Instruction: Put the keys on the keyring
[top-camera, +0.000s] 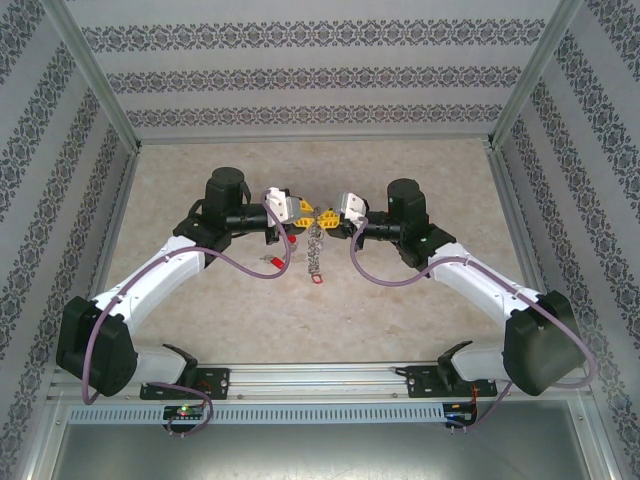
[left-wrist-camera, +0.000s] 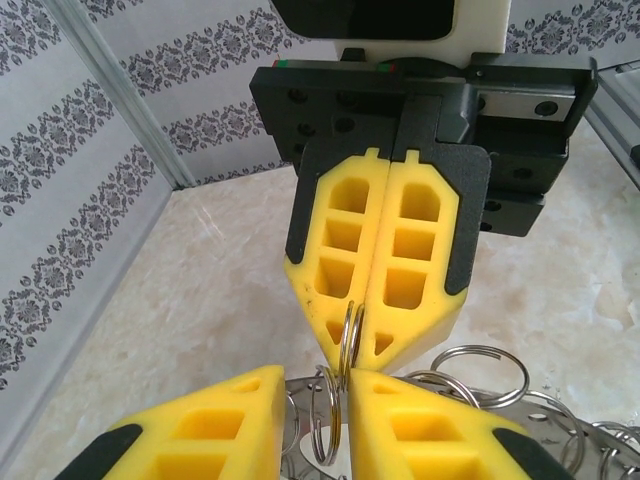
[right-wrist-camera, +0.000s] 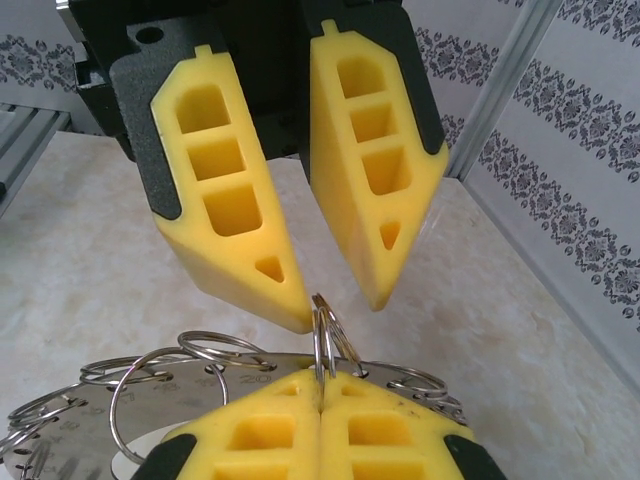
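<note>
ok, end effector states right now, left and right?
Left end effector: open, fingers either side of a ring of the keyring, not clamped.
Right end effector: closed, holding the keyring.
</note>
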